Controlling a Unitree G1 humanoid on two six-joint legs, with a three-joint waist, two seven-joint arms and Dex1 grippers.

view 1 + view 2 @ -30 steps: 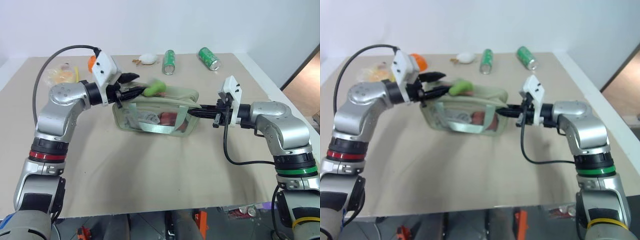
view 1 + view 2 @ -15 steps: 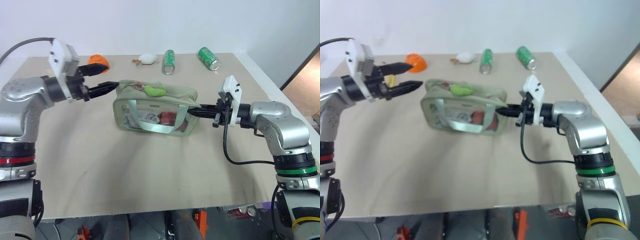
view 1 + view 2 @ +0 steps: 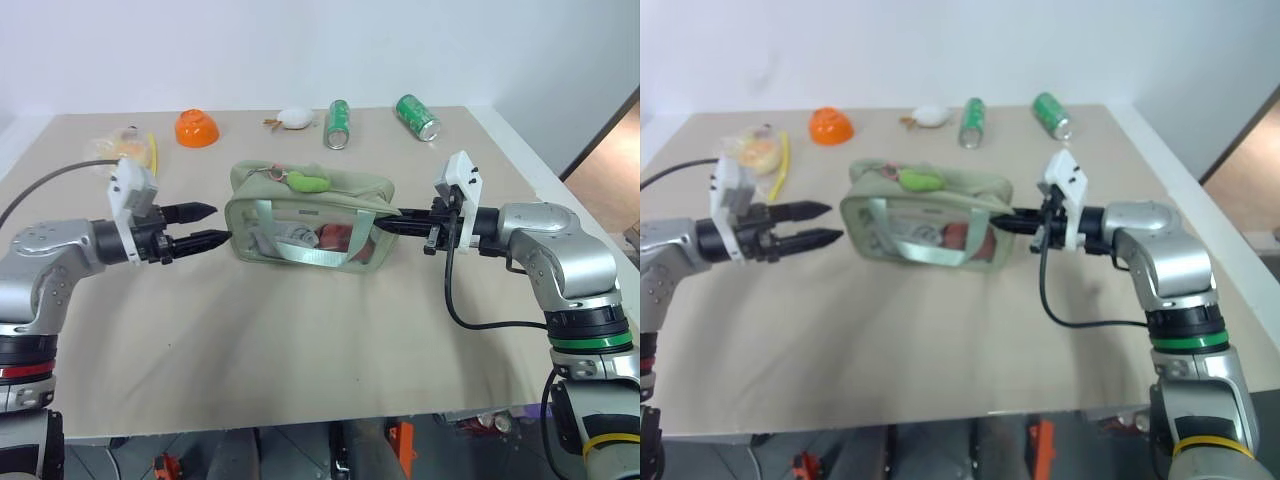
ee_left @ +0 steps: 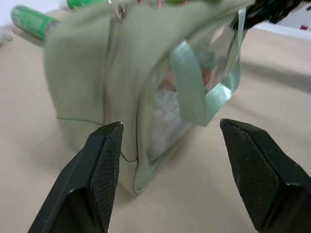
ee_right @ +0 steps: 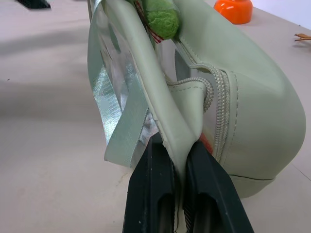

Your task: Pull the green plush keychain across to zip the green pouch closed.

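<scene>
Green pouch (image 3: 310, 220) sits mid-desk (image 3: 300, 340), green plush keychain (image 3: 310, 182) lying on top; right hand (image 3: 395, 222) clamps pouch's right end, left hand (image 3: 212, 225) w/ fingers spread, just off its left end.

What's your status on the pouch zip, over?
Left end effector open, off the pouch. Right end effector shut on pouch end. Keychain lying on top. Nothing blocking.

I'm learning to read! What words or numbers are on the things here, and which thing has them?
No words can be read.
Two green cans: print is too small and blurred to read.
Pouch: no lettering shows; the packets behind its clear panel are too blurred to read.
Orange bowl: no writing shows.
</scene>
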